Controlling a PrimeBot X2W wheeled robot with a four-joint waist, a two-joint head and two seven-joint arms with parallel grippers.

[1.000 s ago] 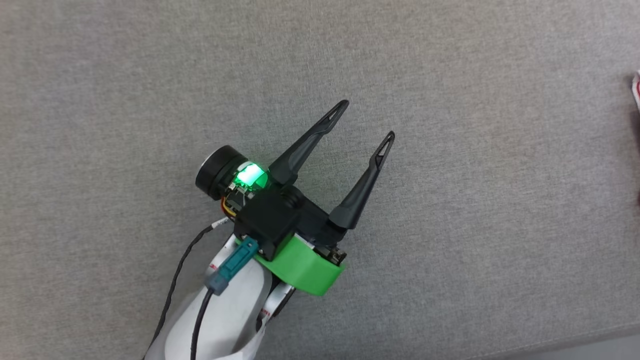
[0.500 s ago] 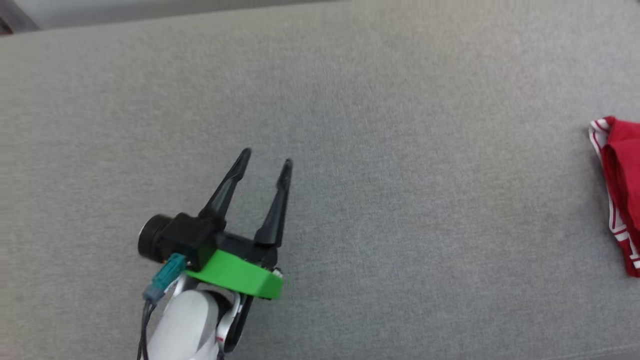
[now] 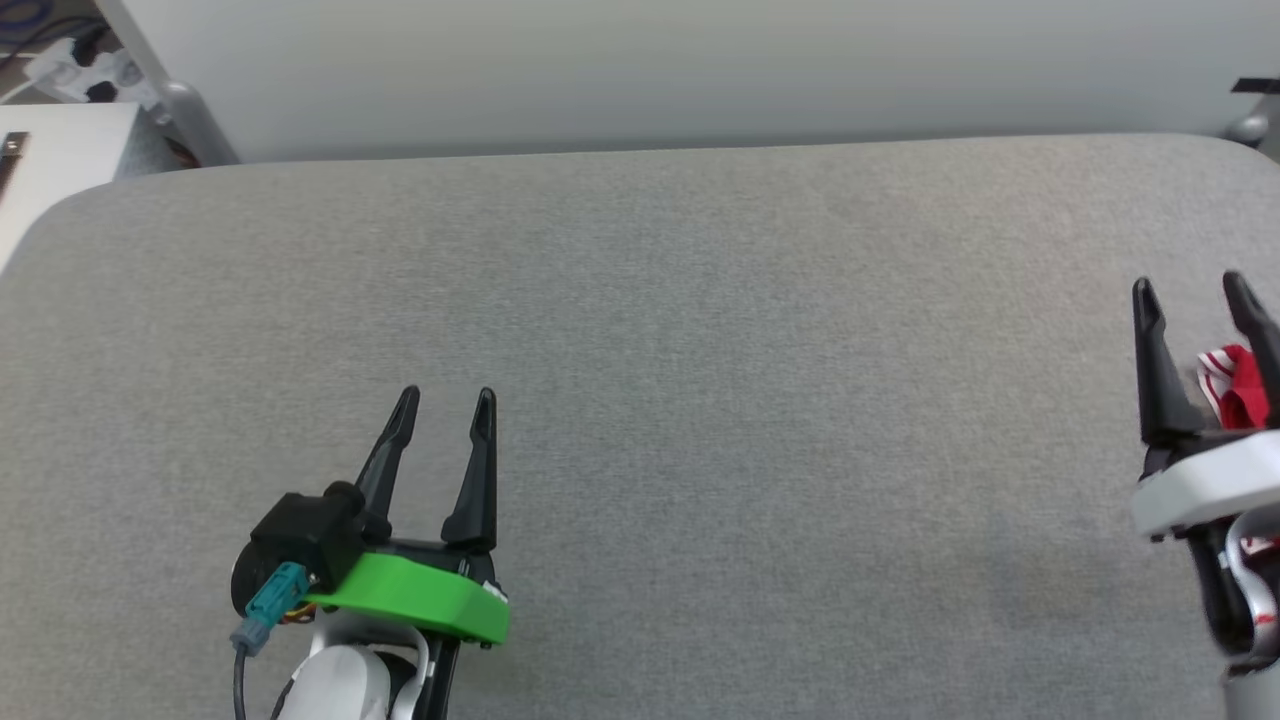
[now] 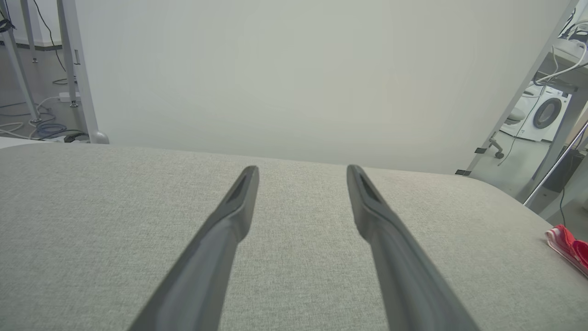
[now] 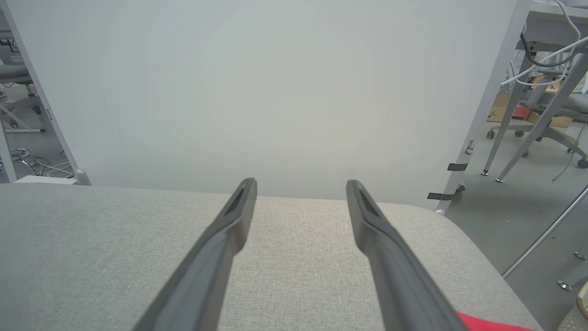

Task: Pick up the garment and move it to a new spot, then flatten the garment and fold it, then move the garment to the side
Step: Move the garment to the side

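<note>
A small part of the garment (image 3: 1232,386), red with red-white striped trim, lies on the grey padded table (image 3: 700,350) at the far right; most of it is hidden or beyond the frame edge. The left wrist view has the garment (image 4: 568,242) at its right edge, and the right wrist view has a red strip of the garment (image 5: 487,323) at the bottom. My right gripper (image 3: 1190,288) hangs open just above and in front of it, holding nothing. At the lower left, my left gripper (image 3: 446,402) is open and empty, far from the garment.
A pale wall panel (image 3: 650,70) stands behind the table's far edge. A white surface (image 3: 50,160) with cables sits at the far left. Desk legs, chairs and a washing machine (image 4: 542,112) stand off to the right of the table.
The head camera has tilted up, bringing the table's far edge and wall into view. The left gripper has drawn back to the lower left. The right gripper has come into view by the garment.
</note>
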